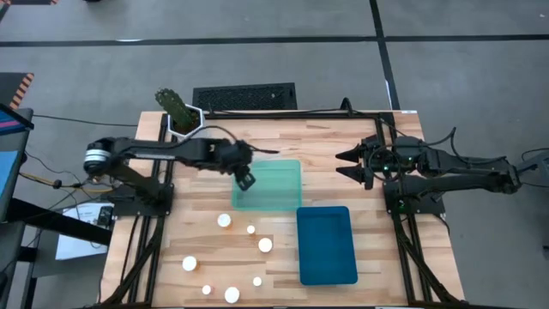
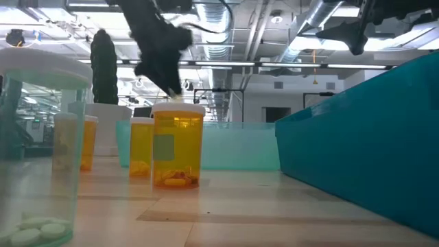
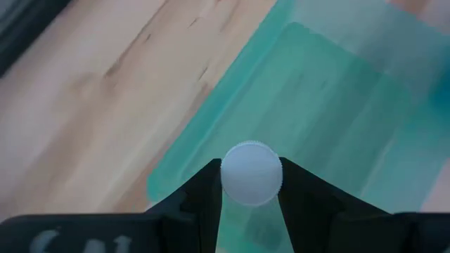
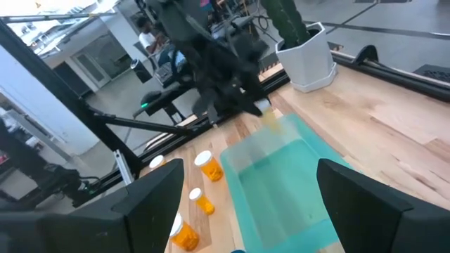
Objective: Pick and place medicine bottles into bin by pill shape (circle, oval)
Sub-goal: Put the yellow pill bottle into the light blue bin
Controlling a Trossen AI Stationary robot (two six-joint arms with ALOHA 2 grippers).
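**A:** Status? Left gripper (image 1: 246, 179) has a medicine bottle (image 3: 251, 173) pinched between its jaws, white cap showing. It hangs over the left part of the light green tray (image 1: 283, 172).

**B:** Agreed. Seven bottles on the table (image 1: 154, 249): I count seven white caps (image 1: 224, 221) in the high view, all loose on the wood in front of the trays. Neither tray shows anything inside, so I'd judge this is the first bottle going in. Nearly everything is left.

**A:** Blue tray (image 1: 327, 245) looks bare too. Right gripper (image 1: 350, 165)?

**B:** Parked above the table's far right, jaws spread wide, nothing between them. Right wrist view shows the gap plainly.

**A:** Pill shape in the held bottle?

**B:** Can't tell. Left wrist view only shows the cap from above; the body is hidden below it. Low view shows an amber bottle (image 2: 178, 146) with some pills at the bottom, shape hard to read, and a clear one (image 2: 38, 147) cut off at the left edge with flat white pills.

**A:** Tray interiors?

**B:** Partly hidden in the low view by the walls. Cactus pot (image 1: 183, 116) is at the far edge, not involved.
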